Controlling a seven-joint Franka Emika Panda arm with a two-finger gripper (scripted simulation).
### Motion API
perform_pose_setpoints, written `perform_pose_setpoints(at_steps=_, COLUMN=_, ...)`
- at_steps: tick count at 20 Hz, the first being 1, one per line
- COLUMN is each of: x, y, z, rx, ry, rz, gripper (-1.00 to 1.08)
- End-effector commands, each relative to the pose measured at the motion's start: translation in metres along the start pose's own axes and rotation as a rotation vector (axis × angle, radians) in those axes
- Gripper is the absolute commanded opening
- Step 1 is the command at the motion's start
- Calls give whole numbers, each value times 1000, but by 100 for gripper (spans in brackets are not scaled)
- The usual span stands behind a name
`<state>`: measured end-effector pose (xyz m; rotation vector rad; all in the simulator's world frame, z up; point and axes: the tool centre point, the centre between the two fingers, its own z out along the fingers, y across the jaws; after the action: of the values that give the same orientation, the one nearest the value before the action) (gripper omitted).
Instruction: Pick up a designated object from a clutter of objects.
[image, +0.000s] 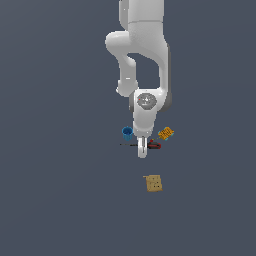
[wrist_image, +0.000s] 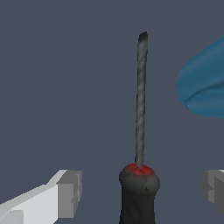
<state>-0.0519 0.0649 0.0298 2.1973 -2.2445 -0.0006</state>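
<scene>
Hand (wrist_image: 140, 188) is wide open around the screwdriver (wrist_image: 140, 131); it looks light and stiff, so I'd grab the fat handle.

Flat grey floor (image: 55, 200) carries four items: screwdriver (image: 150, 145) beneath the tool, blue cup (image: 127, 132) beside it, orange patterned piece (image: 166, 133) near, tan dotted box (image: 153, 183) apart.

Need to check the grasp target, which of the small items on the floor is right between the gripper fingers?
The red-and-black screwdriver, between the open gripper fingers; the blue cup lies off to one side.
</scene>
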Motion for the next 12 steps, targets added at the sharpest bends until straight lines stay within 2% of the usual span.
perform_pose_setpoints(at_steps=1, x=0, y=0, z=8, rx=1, ry=0, rz=1, gripper=100)
perform_pose_setpoints(at_steps=6, x=0, y=0, z=14, rx=1, ry=0, rz=1, gripper=100)
perform_pose_setpoints(at_steps=7, x=0, y=0, z=14, rx=1, ry=0, rz=1, gripper=-100)
perform_pose_setpoints(at_steps=12, x=0, y=0, z=14, rx=1, ry=0, rz=1, gripper=-100)
